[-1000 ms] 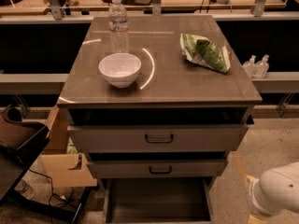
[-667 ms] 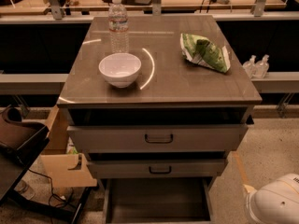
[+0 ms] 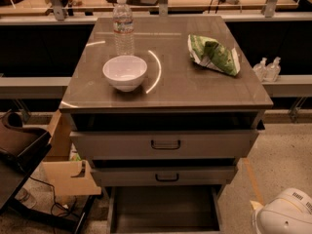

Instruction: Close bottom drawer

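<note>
The bottom drawer of the grey-brown cabinet is pulled out toward me. Its dark box interior shows at the bottom edge of the camera view; its front panel and handle are cut off below the frame. The two drawers above it also stand slightly out, each with a black bar handle. My gripper is only partly in view. A white rounded part of it and a tan fingertip show at the bottom right, to the right of the open drawer and apart from it.
On the cabinet top stand a white bowl, a water bottle and a green chip bag. A cardboard box and a dark chair are on the left. Two small bottles sit on a shelf at right.
The white part of my gripper has sunk lower in the bottom right corner. The drawers and the things on top have not moved.
</note>
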Tool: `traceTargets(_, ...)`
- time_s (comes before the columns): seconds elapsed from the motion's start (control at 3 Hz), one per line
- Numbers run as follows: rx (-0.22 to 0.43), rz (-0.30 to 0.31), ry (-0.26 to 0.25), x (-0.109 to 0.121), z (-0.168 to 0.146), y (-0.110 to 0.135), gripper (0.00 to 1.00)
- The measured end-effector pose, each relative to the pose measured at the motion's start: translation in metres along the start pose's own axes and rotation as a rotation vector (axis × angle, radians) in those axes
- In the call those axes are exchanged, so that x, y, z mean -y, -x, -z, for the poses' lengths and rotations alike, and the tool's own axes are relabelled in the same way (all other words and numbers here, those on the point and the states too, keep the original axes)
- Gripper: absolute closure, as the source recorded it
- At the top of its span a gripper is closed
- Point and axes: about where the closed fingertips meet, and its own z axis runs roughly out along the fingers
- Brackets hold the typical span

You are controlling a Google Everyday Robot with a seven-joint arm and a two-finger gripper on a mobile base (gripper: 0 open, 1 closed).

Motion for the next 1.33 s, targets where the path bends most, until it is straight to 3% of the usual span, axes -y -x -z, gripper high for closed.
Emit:
traceTargets(0.67,0.100,0.045,-0.003,-0.015,-0.041,0.025,0.00)
traceTargets(1.0,0.103,0.028,0.000,-0.026,-0.066,0.034,0.17)
traceTargets(1.33,0.085,0.008,0.024,-0.044,-0.099,0.053,0.42)
